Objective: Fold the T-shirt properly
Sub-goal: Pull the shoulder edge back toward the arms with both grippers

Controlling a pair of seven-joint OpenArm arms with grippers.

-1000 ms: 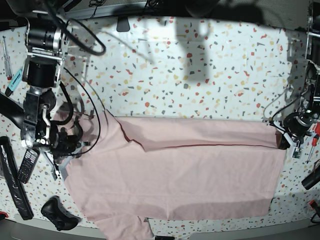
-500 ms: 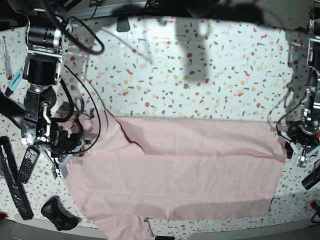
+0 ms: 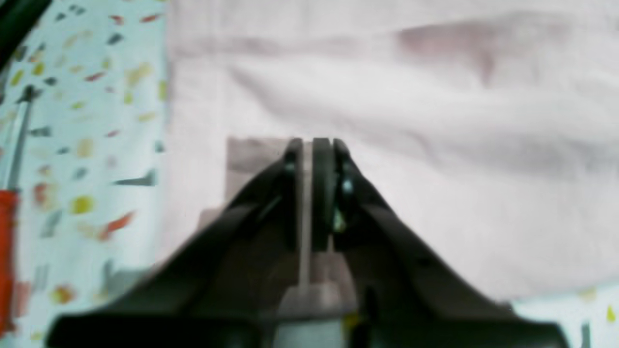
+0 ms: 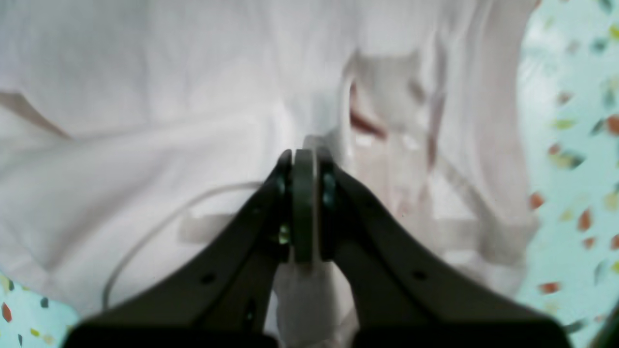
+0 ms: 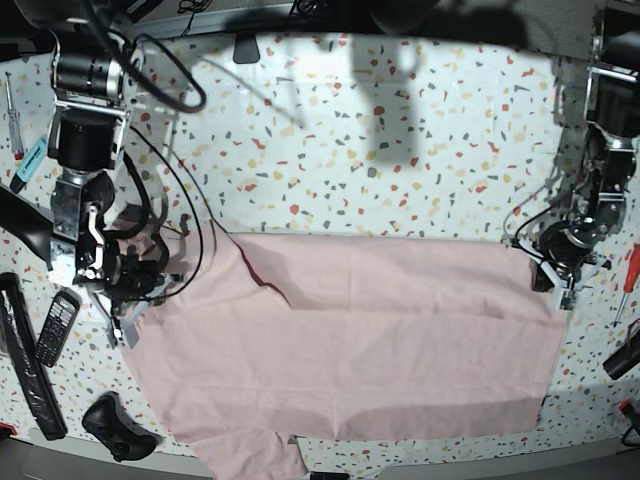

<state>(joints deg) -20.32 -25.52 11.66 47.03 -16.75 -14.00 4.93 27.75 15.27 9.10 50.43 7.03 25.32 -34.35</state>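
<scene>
jaws together over plain t-shirt [image 5: 350, 340]

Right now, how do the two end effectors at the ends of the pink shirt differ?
The left end effector sits at the shirt's straight, flat edge; the right end effector sits at the bunched end, where the cloth wrinkles. A red-handled screwdriver lies beside the left one; a phone and a black controller lie near the right one. Shared: both are shut and dark, low over the cloth.

T-shirt [image 5: 350, 340]: plain pale pink. Table [image 5: 400, 150]: white terrazzo, flecked red, yellow, grey. Screwdriver [image 3: 7, 232]: red handle. Grippers' fingers [image 4: 227, 251]: black.
</scene>
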